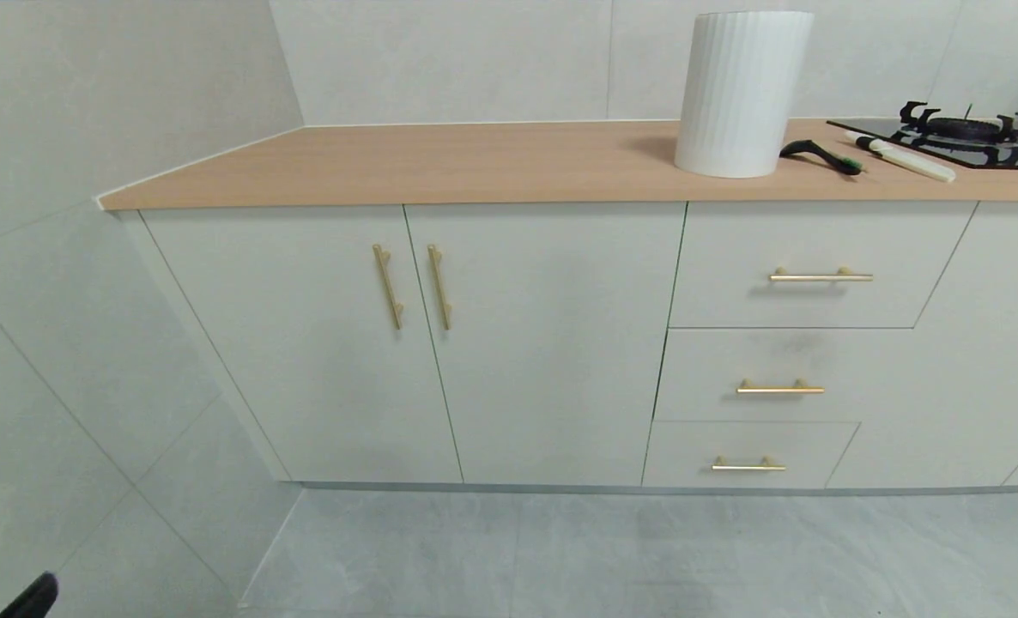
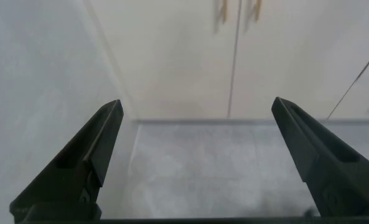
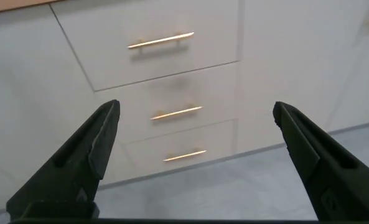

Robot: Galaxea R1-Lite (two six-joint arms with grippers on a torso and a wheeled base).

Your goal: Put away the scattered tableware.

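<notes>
You have left gripper (image 2: 196,102) and right gripper (image 3: 195,104) both spread wide, empty, low before the cabinet (image 1: 552,343). Black-handled utensil (image 1: 821,156) and white-handled utensil (image 1: 904,160) lie on the countertop (image 1: 432,163) beside the white canister (image 1: 741,94).

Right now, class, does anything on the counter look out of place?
Two utensils lie loose on the counter: a black-handled one beside the white container, a white-handled one slanting along the edge of the hob. Nothing looks spilled or damaged.
</notes>
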